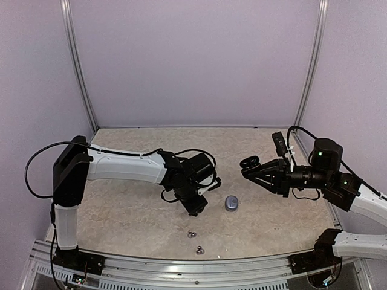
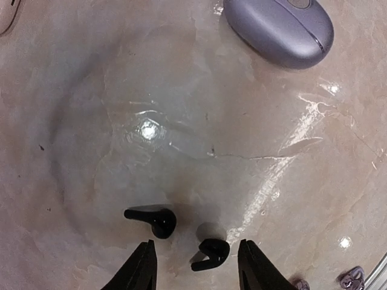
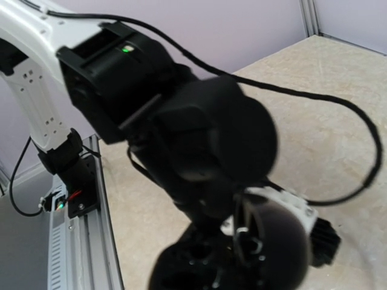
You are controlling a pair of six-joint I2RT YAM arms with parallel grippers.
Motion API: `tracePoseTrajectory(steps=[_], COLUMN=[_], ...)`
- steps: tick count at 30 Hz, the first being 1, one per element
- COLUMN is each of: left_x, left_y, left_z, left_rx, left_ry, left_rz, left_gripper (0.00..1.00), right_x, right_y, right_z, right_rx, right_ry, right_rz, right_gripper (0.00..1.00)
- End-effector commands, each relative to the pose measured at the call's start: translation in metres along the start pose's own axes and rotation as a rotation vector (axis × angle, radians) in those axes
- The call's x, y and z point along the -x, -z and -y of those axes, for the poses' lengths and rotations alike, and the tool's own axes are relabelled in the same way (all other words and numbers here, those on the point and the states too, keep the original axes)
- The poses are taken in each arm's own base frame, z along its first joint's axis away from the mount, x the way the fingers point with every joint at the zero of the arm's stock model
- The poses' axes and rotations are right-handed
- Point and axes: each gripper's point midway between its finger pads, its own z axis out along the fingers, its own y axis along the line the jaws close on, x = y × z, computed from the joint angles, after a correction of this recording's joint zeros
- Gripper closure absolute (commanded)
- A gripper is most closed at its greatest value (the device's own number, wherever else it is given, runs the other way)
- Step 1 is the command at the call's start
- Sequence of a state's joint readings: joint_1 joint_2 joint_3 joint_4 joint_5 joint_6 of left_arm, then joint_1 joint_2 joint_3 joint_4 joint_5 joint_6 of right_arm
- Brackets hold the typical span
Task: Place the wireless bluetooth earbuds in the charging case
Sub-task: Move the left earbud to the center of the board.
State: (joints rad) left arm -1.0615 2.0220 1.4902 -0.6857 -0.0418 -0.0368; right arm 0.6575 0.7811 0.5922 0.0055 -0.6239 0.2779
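Note:
Two black comma-shaped earbuds lie on the table in the left wrist view, one (image 2: 154,219) just ahead of the left finger, the other (image 2: 210,252) between the fingertips. My left gripper (image 2: 196,243) (image 1: 196,209) is open and low over them, touching neither. Two small silvery earbuds (image 1: 191,234) (image 1: 198,248) lie nearer the front edge. My right gripper (image 1: 261,170) is raised at the right and shut on an open black charging case (image 1: 250,162), which shows blurred in the right wrist view (image 3: 242,254); its fingers are hidden there.
A closed lilac-grey case (image 1: 231,203) (image 2: 279,30) lies on the table right of my left gripper. The metal rail (image 1: 181,266) runs along the front edge. Grey walls enclose the table on three sides. My left arm (image 3: 181,121) fills the right wrist view.

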Motion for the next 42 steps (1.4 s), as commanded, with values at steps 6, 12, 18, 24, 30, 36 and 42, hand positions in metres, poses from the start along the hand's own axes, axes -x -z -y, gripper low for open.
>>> tracePoseTrajectory(steps=[6, 12, 18, 24, 30, 36, 42], left_x=[-0.006, -0.011, -0.025, -0.048, -0.079, -0.124, -0.155], left_y=[-0.022, -0.029, -0.033, -0.024, 0.0, 0.013, 0.02], left_z=[0.004, 0.003, -0.003, -0.007, -0.016, -0.012, -0.004], left_rx=[-0.023, -0.033, -0.03, -0.055, -0.067, -0.074, -0.074], left_ry=[-0.071, -0.069, -0.057, 0.023, 0.192, 0.332, 0.385], left_rz=[-0.092, -0.112, -0.145, -0.175, -0.195, -0.27, -0.318], left_gripper=[0.58, 0.66, 0.77, 0.82, 0.83, 0.81, 0.81], right_x=[0.012, 0.011, 0.011, 0.012, 0.011, 0.01, 0.008], right_y=[0.004, 0.003, 0.003, 0.002, -0.001, -0.003, -0.004], right_z=[0.0, 0.001, 0.001, 0.001, 0.001, 0.002, 0.002], right_rx=[-0.01, -0.008, -0.008, -0.002, 0.012, 0.017, 0.023], right_ry=[0.023, 0.022, 0.018, 0.018, 0.017, 0.015, 0.019], right_rz=[0.032, 0.029, 0.031, 0.03, 0.027, 0.02, 0.016], right_gripper=[1.0, 1.0, 1.0, 1.0, 1.0, 1.0, 1.0])
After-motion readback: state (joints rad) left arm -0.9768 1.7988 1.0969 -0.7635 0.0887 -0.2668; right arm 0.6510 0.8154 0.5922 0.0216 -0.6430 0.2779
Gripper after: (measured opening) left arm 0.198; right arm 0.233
